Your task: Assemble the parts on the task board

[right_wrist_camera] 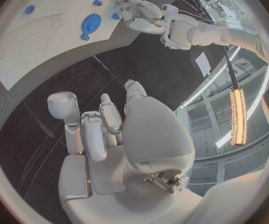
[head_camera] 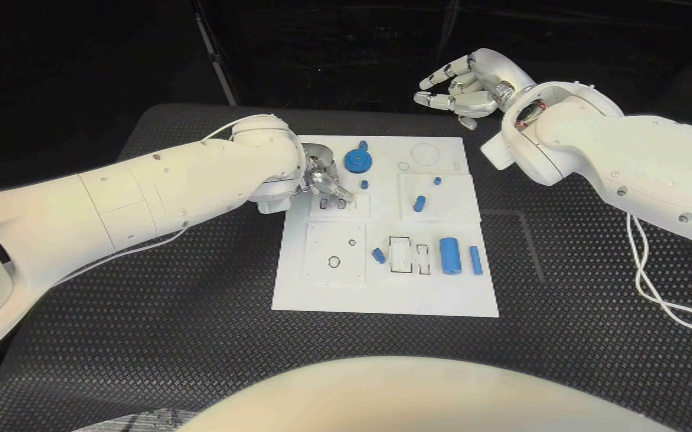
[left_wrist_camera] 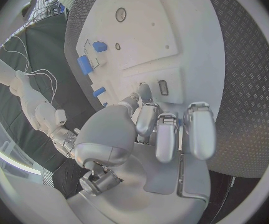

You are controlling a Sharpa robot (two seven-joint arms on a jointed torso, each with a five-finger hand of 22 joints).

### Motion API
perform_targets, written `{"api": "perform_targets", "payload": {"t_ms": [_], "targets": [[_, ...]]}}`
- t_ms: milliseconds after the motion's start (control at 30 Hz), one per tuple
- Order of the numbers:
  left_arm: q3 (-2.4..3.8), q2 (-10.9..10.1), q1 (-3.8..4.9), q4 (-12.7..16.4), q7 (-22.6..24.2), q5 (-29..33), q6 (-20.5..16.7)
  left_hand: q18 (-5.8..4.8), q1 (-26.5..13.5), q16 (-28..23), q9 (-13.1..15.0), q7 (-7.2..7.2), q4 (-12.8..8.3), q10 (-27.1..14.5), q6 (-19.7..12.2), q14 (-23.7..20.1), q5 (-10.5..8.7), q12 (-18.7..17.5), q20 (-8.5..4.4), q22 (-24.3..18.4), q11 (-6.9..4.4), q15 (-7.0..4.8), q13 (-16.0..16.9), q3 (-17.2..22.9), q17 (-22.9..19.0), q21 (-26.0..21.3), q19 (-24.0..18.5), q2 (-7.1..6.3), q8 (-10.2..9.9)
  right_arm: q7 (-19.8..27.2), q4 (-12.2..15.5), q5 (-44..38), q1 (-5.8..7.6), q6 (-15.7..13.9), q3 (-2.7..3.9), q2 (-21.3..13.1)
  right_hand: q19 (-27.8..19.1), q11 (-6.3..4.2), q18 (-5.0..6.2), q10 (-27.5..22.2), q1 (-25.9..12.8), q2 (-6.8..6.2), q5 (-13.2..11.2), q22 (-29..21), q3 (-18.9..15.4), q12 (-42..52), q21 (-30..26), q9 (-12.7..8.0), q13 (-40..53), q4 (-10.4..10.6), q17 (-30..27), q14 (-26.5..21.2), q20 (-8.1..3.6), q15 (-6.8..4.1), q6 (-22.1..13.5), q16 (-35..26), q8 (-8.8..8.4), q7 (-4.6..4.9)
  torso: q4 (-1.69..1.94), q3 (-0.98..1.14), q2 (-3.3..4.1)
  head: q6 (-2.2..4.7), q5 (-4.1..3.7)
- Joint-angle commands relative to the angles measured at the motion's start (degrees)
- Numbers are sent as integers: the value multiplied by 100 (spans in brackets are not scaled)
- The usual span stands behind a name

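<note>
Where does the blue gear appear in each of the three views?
Head view: blue gear at the board's far edge, beside the left hand.
Left wrist view: not in it.
Right wrist view: blue gear near the circle's rim.
Shared landmark: the white task board.

Setting: robotics lab or test cell. Evidence: black counter (head_camera: 173, 352) topped with a textured, diamond-pattern mat; black curtain backdrop (head_camera: 332, 22) hung on a frame behind it. White task board (head_camera: 387, 292) laid flat at centre, printed with outlines and carrying small blue parts (head_camera: 450, 252). Right wrist view shows a high industrial ceiling with a long strip light (right_wrist_camera: 238, 115) and glazed upper walls. Loose white cables (head_camera: 652, 282) trail from the right arm.
</note>
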Motion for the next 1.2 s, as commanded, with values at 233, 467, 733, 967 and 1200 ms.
{"api": "perform_targets", "payload": {"t_ms": [233, 467, 733, 967, 1200], "targets": [[22, -240, 7, 344, 151, 345, -686, 94, 107, 18, -303, 237, -44, -527, -546, 595, -20, -782, 82, 13, 205, 95, -832, -201, 1510, -420, -313, -151, -586, -19, 147, -334, -13, 200, 0, -39, 0, -85, 62, -2, 572, 27, -546, -8, 125, 11, -35, 9, -28, -342, 786, 437, -46, -96, 246, -32, 128, -51, -2, 0, -11, 0, -19], [36, -528, 1, 682, 538, 724, -1128, 341, 375, -456, -625, 393, -143, -1382, -591, 374, -22, -2102, 225, -984, 363, 225, -2157, -326, 934, -1473, -1004, -187, -1004, -125, 431, -773, -43, 352, -43, -177, -4, -128, 64, -6, 698, 0, -888, -21, 165, -8, -50, 15, -54, -467, 763, 431, -76, -131, 496, -48, 207, -102, -1, -3, -17, 0, -57], [35, -959, -54, 1040, 1256, 1375, -1753, 644, 914, -1609, -955, 484, -394, -1876, -577, -156, -16, -2918, 328, -2341, 434, 300, -2817, -195, -239, -3012, -1818, -194, -1355, -226, 982, -1602, -95, 627, -343, -437, -25, -165, 68, -17, 831, -56, -1167, -58, 184, -37, -80, -6, -91, -606, 734, 425, -109, -165, 672, -69, 186, -141, -2, -1, -11, 0, -107], [33, -1309, -180, 1239, 2011, 2180, -2319, 723, 1161, -1974, -1157, 530, -508, -1932, -452, -302, -18, -3192, 372, -2831, 484, 342, -3081, 26, -563, -3606, -1999, -212, -1512, -405, 1499, -2739, -372, 874, -505, -513, -29, -175, 67, 9, 905, -63, -1276, -56, 201, -21, -86, -9, -69, -677, 740, 427, -117, -173, 762, -69, 158, -154, -3, -5, -9, 13, -129], [31, -1626, -360, 1419, 2997, 3232, -2724, 722, 1313, -2436, -1326, 584, -598, -2014, -435, -521, -15, -3390, 413, -2992, 533, 389, -3283, 261, -993, -3840, -2020, -225, -1661, -549, 1792, -3695, -601, 1019, -656, -422, -13, -201, 63, 104, 914, -79, -1342, -27, 193, 79, -72, -15, 50, -700, 770, 435, -127, -190, 809, -55, 131, -189, 7, -5, 1, 50, -136]]}}
